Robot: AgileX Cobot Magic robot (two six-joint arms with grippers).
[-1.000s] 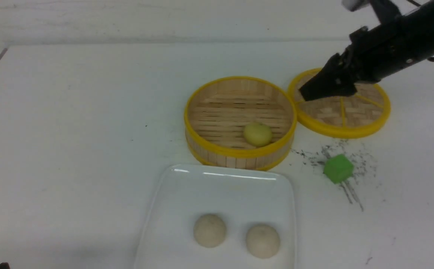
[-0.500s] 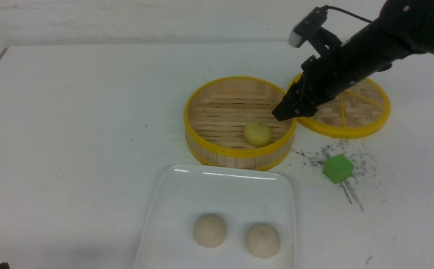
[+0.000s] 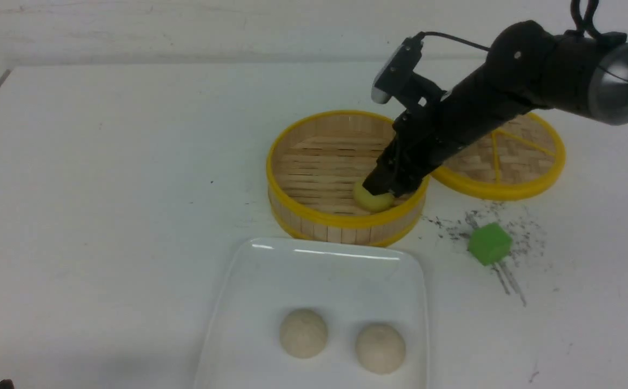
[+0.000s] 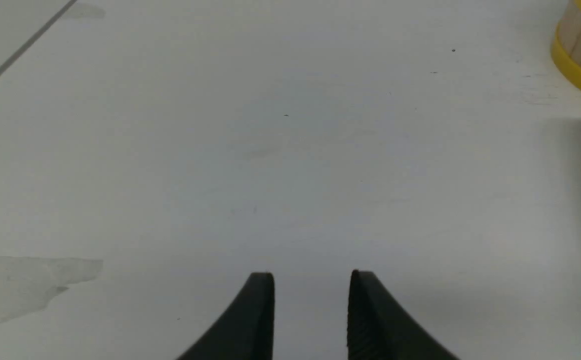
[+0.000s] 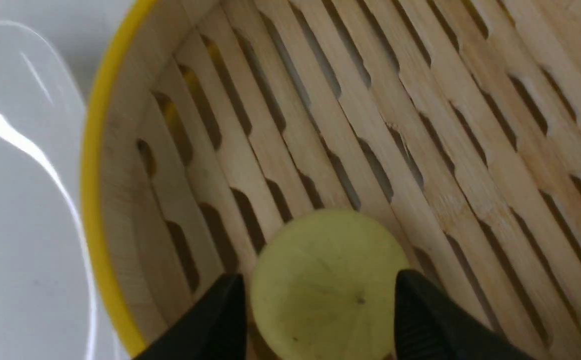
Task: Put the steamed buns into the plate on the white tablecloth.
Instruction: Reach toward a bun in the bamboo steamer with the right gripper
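right gripper [image 5: 320,285] stood spread astride the yellow bun [image 5: 328,250] in the steamer basket [image 3: 341,221]; scuffed white surface [image 3: 103,189] beneath, pale wall [image 3: 184,27] behind.

1. Front cam sits on the robot's side between the arms, looking forward and down from well back. The steamer basket [image 3: 346,221], most of the plate [image 3: 319,270] and the right gripper [image 3: 381,190] fit in.
2. Left wrist cam rides behind the left gripper [image 4: 311,285], looking low across the tablecloth [image 4: 270,150] past its tips. The basket wall and plate rim just peek in, well off to one side.
3. Right wrist cam looks past the right gripper's tips into the basket, super close. It shares the yellow bun [image 5: 320,250], basket and plate edge with the front cam.
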